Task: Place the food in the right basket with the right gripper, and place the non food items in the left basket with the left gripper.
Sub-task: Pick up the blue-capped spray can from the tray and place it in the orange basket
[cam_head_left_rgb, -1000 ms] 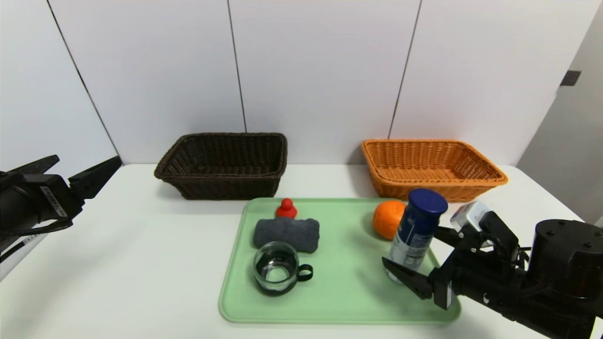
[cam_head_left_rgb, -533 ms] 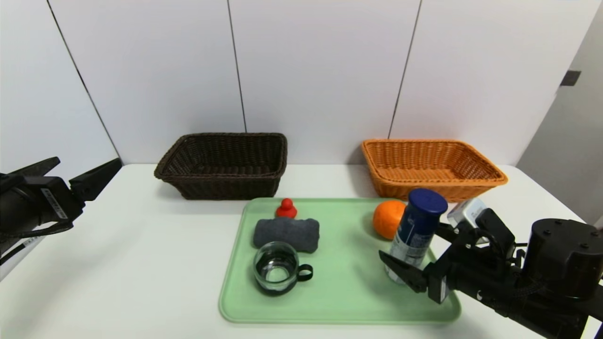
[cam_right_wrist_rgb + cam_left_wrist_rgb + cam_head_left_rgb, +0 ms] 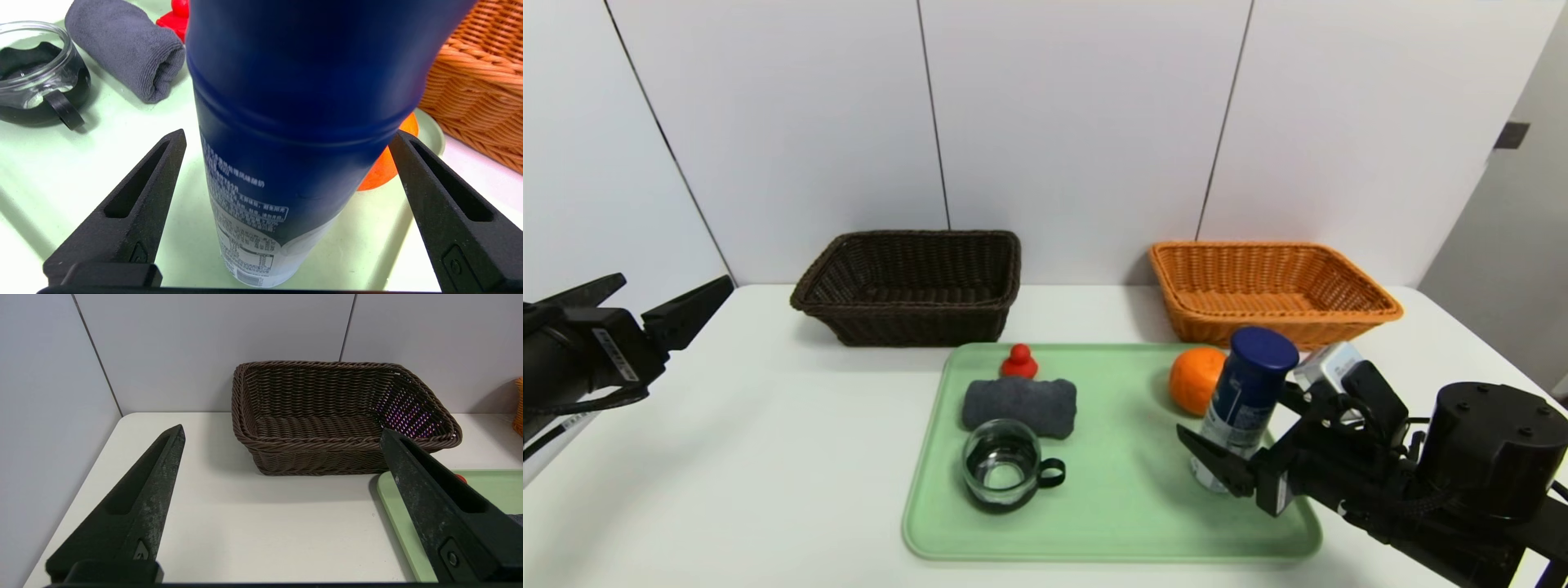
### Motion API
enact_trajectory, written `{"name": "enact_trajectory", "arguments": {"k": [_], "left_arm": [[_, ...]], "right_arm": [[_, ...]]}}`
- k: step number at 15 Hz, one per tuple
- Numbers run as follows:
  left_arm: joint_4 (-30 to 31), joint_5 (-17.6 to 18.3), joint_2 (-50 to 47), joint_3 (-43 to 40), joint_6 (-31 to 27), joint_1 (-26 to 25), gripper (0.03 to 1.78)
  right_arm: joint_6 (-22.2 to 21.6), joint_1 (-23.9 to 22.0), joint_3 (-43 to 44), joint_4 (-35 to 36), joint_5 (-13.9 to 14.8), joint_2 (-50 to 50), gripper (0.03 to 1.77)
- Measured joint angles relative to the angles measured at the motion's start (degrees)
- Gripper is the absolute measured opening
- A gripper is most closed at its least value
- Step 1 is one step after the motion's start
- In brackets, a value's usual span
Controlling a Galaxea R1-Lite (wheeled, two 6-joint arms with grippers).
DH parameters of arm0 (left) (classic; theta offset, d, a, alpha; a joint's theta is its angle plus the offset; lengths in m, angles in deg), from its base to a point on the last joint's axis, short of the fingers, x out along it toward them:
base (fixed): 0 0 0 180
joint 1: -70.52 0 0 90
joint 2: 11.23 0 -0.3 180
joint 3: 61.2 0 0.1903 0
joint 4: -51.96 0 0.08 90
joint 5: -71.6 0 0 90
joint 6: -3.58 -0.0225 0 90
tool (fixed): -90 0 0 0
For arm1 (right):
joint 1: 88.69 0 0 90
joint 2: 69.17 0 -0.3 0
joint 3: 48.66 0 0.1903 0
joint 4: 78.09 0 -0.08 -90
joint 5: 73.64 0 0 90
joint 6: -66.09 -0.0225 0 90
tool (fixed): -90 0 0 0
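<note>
The right pincer [image 3: 286,139] (fingers spread wide) straddles the upright blue bottle [image 3: 302,102].

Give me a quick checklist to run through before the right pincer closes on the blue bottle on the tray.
1. Right pincer open: ok, both fingers spread wide.
2. Blue bottle between the fingers: ok, one finger on either side in the right wrist view, neither touching it yet.
3. Bottle upright on the green tray: ok.
4. Neighbours clear: not ok, the orange sits close behind the bottle; whether they touch, cannot tell.
5. Orange basket ready to receive: ok, nothing visible inside.
6. Left pincer out of the way: ok, open and parked at the table's left edge, facing the brown basket.
</note>
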Motion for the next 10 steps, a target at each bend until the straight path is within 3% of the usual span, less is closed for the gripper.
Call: {"name": "enact_trajectory", "arguments": {"k": [10], "left_arm": [[0.0, 0.0, -0.2, -0.5, 0.0, 0.0, 1.69]], "right_arm": [[-1.0, 0.5, -2.1, 0.4, 0.3, 1.3, 1.71]]}}
